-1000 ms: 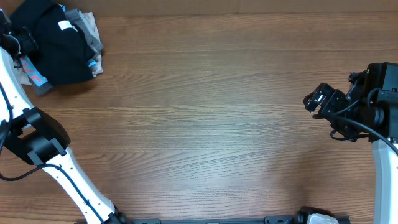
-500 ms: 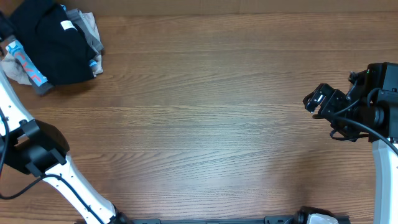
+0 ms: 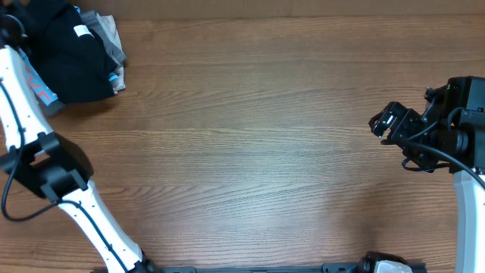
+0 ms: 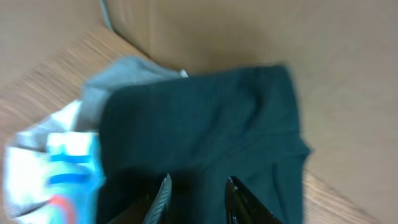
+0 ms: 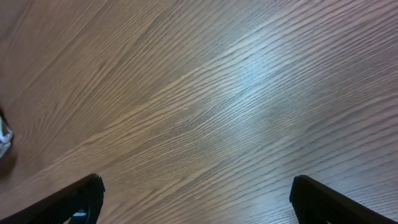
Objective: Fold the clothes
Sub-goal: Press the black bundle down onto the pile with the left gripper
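A pile of clothes (image 3: 72, 57) lies at the table's far left corner. A black garment (image 3: 68, 61) is on top, with a grey one (image 3: 110, 34) behind it and a white, blue and red piece (image 3: 44, 92) at its left edge. My left gripper (image 4: 198, 190) is closing and hovers just above the black garment (image 4: 205, 124). The grey garment (image 4: 118, 74) and the white-blue piece (image 4: 56, 162) lie to its left. In the overhead view this gripper sits at the top left corner, mostly cut off. My right gripper (image 3: 386, 121) is open wide and empty above bare wood (image 5: 199, 93).
The wooden table (image 3: 250, 152) runs from the pile to the right arm. A brown wall (image 4: 217, 31) stands right behind the pile. The left arm's white link (image 3: 19, 91) crosses the pile's left edge.
My left arm has swung along the table's left edge towards the far corner and now covers part of the white, blue and red piece. The right arm has not moved.
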